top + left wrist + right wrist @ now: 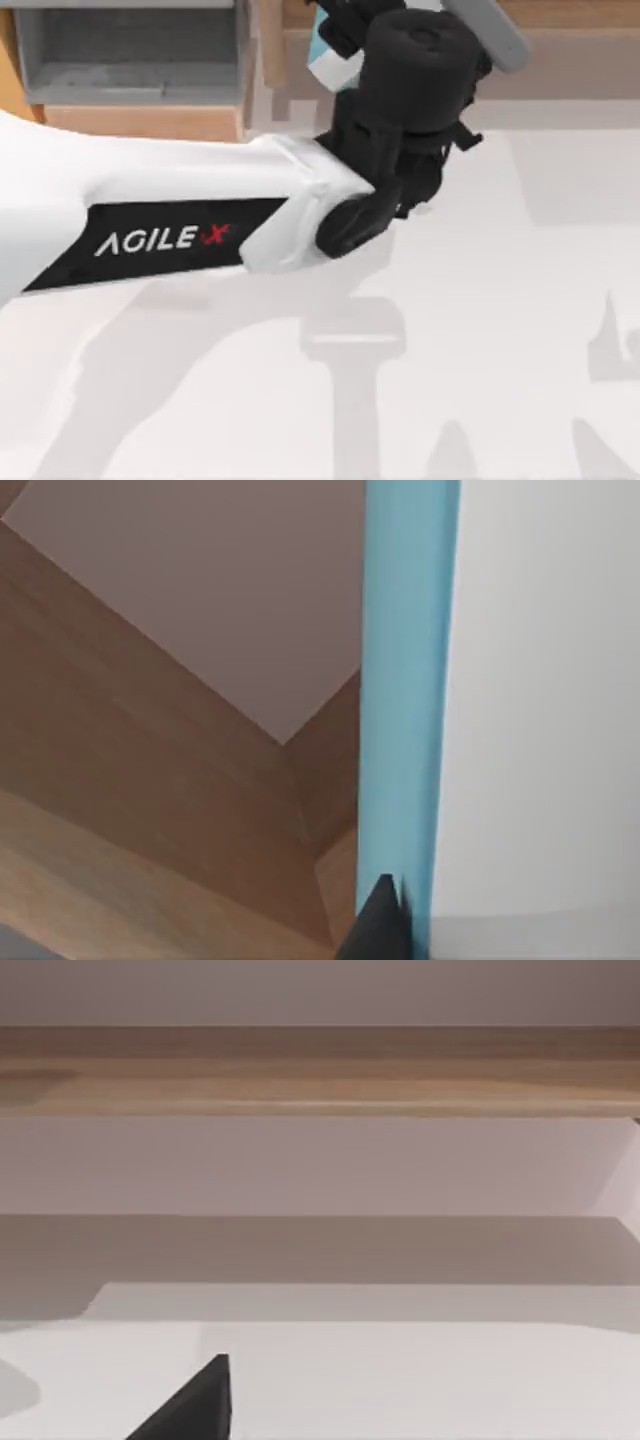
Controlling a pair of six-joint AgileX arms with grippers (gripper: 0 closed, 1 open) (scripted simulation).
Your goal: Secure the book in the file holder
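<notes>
The book [328, 62] is pinched in the jaws of the left gripper [385, 920] and carried aloft just right of the file holder [130, 60]; next, a leftward shift and careful lowering into its grey compartment is judged necessary.

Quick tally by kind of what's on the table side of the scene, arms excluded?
Book, teal cover, held in the left pincer: 1
File holder, grey box at the top view's left: 1
Wooden shelf, long and brown: 1
Total: 3
</notes>
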